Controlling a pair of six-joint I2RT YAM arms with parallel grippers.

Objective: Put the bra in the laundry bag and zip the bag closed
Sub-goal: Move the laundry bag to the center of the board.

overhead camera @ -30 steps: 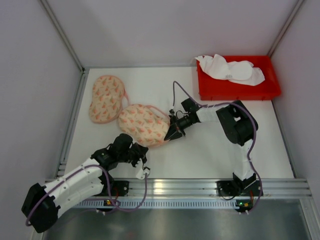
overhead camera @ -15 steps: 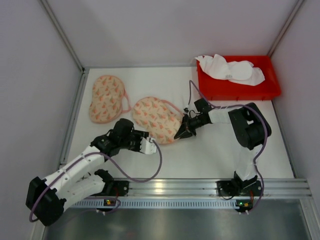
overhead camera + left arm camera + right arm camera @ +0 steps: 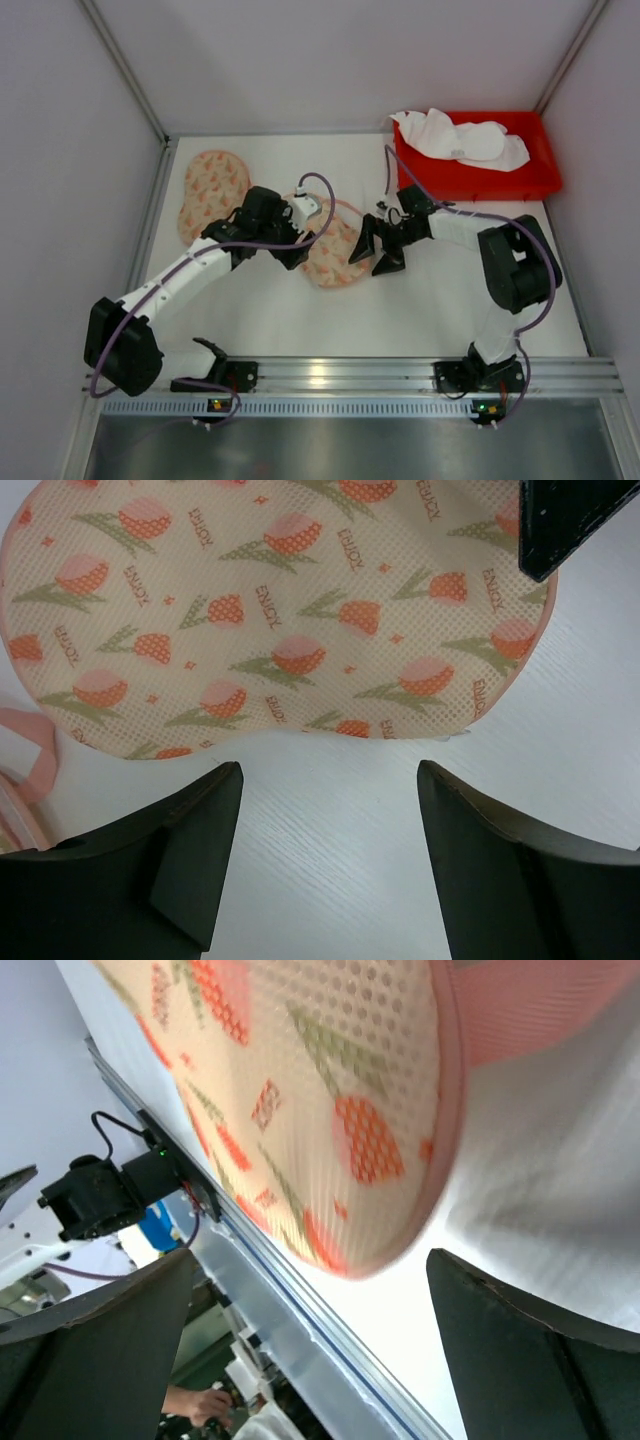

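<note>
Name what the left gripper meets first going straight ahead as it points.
Probably the near edge of the laundry bag, just ahead of the open left gripper; depth is unclear.

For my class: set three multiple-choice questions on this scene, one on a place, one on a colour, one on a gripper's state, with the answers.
1. Where is the white cloth? A in the bin; B on the table; C on the floor.
2. What colour is the bin? A blue; B red; C green.
3. The right gripper is: A open; B shut on the cloth; C out of view.

Answers: 1 A, it lies heaped inside the bin. 2 B, its walls are red. 3 A, its fingers stand apart beside the bag, holding nothing.
</note>
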